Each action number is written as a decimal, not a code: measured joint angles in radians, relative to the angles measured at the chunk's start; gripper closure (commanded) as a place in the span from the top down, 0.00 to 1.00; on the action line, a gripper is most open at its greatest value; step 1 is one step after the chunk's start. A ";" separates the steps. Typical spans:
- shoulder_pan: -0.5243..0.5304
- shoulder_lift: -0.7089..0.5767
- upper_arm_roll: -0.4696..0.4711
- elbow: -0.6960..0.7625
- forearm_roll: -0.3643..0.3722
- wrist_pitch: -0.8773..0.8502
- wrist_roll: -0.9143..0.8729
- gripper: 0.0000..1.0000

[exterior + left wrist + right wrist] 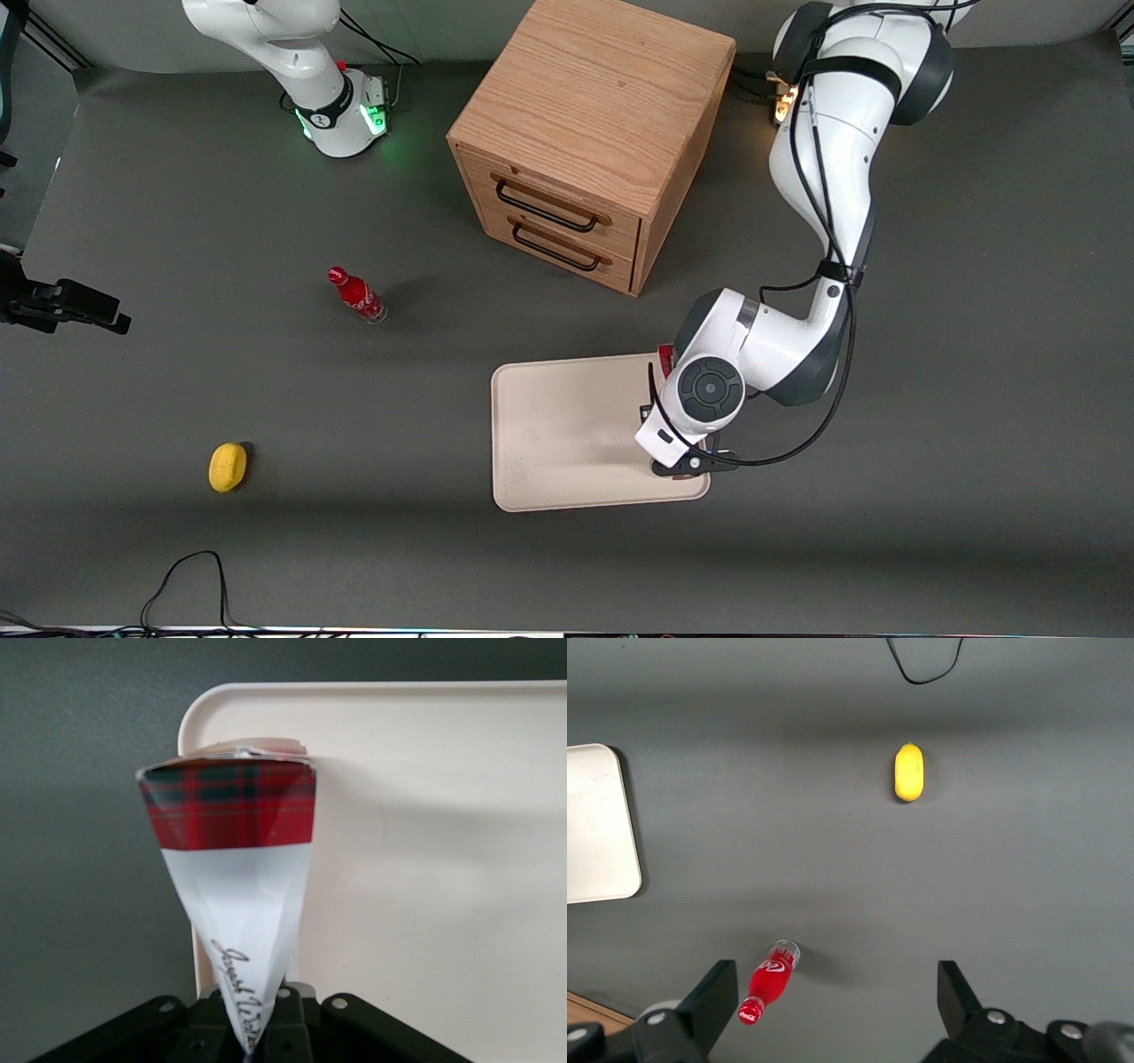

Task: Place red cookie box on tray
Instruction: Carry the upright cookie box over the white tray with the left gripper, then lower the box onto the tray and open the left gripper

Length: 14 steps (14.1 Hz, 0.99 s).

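The left arm's claw [251,1028] is hanging over the tray [567,425], at the tray end lying toward the working arm's end of the surface [266,532]. In the wrist view the claw is clamping the red cookie box [235,895] by its white printed end, and the box's red tartan end is pointing away from the claw, over the tray's rim near a rounded corner. Whether the box is touching the tray floor cannot be told. In the front view the wrist is covering almost all of the box; only a red sliver is showing at the wrist's edge above the tray.

The wooden two-drawer cabinet [585,142] is standing farther from the front camera than the tray. A small red bottle [356,295] is standing well apart from the tray, toward the parked arm's end. A yellow lemon [228,467] is lying toward that same end, nearer the front camera than the bottle.
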 measured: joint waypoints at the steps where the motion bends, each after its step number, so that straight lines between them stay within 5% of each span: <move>1: 0.000 0.004 0.001 0.000 0.000 0.009 -0.002 0.00; 2: -0.001 0.006 0.002 -0.001 0.000 0.019 -0.003 0.43; 3: -0.001 0.008 0.005 -0.003 0.000 0.037 -0.004 0.97; 10: -0.017 -0.025 0.024 -0.011 0.000 0.103 -0.004 1.00; 14: 0.018 -0.191 0.042 -0.076 0.000 0.050 -0.004 1.00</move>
